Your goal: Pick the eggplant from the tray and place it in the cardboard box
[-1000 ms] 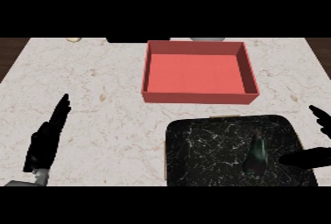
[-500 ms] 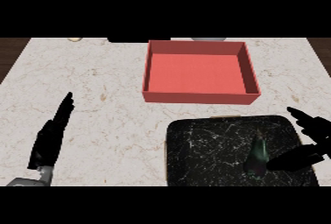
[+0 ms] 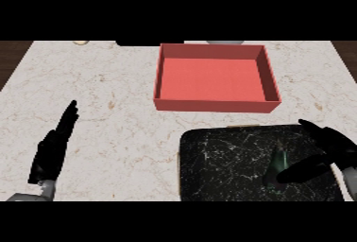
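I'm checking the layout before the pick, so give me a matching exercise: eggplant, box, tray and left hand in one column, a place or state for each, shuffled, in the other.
Things:
1. eggplant
2. box
3. tray
4. left hand

Places or states:
A. red, nothing visible inside, at the counter's far side
B. open, fingers straight, over the counter at the view's left
C. dark marbled slab at the near right
D. lying on the dark slab, beside the right hand

Pairs: 1-D, 2-A, 3-C, 4-B
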{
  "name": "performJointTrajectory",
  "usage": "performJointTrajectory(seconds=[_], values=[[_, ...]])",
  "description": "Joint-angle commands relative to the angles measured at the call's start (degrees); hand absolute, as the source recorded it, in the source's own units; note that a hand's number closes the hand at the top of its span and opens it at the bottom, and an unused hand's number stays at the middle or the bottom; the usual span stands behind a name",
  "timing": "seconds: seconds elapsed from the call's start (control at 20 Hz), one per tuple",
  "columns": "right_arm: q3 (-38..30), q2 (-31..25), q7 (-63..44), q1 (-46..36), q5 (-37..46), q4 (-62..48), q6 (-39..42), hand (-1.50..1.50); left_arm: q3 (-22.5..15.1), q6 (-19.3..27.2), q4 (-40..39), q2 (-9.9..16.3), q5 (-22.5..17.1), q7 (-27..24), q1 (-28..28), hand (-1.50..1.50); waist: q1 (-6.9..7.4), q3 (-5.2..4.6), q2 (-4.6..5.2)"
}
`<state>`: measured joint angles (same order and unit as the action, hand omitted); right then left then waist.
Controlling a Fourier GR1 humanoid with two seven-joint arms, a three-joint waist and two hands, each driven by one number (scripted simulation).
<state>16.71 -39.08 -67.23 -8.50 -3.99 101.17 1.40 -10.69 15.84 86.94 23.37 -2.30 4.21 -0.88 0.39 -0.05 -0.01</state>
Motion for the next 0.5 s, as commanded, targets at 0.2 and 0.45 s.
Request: performJointTrajectory(seconds=[0.2,0.45], values=[[2.33,4.24,-9.39,-1.15,3.34,-2.02,-0.85,-1.50,0.26,0.24,-3.10,-2.81,2.58,-0.27,-2.73,0.00,-0.33,0.00,0.10],[-1.43,1.85,-4.54,3.37,2.56,-2.37,2.54,-1.50,2.18,-2.04,-1.36,-2.02,1.91,-2.73,1.73,0.00,-0.45,0.03,-0.03]])
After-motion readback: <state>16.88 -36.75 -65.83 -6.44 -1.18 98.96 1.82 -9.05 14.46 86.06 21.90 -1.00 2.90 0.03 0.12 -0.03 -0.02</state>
